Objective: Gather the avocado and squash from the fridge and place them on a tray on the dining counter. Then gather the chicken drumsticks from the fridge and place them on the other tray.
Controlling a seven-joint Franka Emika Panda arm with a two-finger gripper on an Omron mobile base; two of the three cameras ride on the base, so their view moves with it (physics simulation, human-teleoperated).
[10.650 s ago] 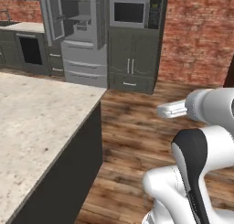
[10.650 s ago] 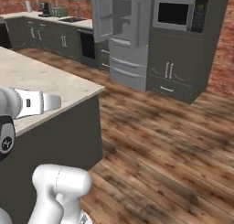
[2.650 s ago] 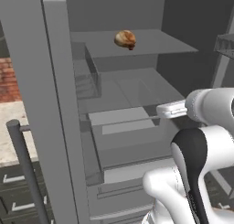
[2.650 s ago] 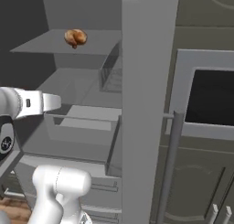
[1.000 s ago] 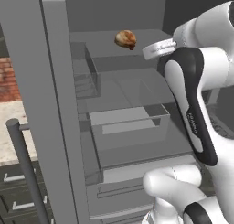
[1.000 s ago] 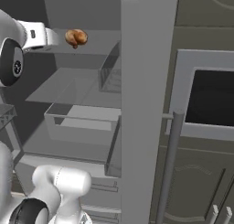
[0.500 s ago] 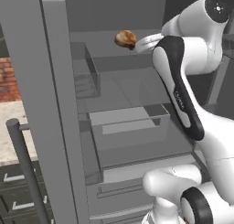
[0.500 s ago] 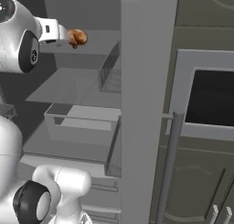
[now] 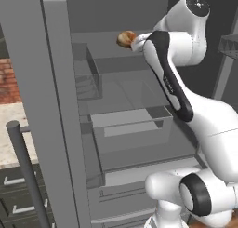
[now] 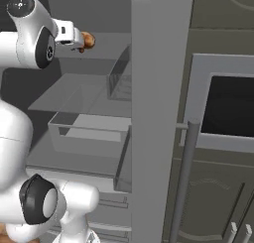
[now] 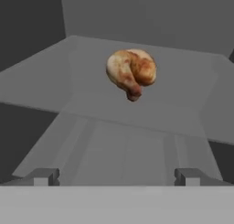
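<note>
The chicken drumsticks [image 11: 131, 72] lie as a golden-brown curled clump on the fridge's upper glass shelf [image 11: 183, 113]. In the left base view the drumsticks [image 9: 124, 38] sit just left of my raised hand. From the right base view the drumsticks [image 10: 89, 39] peek out just past the hand's tip. My gripper [image 11: 116, 177] is open, its two fingertips [image 11: 45, 176] spread wide at the shelf's front edge. It is short of the meat, level with the shelf, and nothing is between the jaws. The gripper [image 9: 135, 41] points into the fridge.
The open fridge door [image 9: 42, 106] stands at the left and a door panel [image 10: 158, 113] at the right. Below the shelf is a clear drawer [image 9: 130, 124] and a small door bin [image 9: 88, 73]. A built-in microwave [image 10: 233, 108] is beside the fridge.
Over the last second the arm has edged forward, bringing the hand slightly closer to the drumsticks. The jaws stayed open and the drumsticks did not move.
</note>
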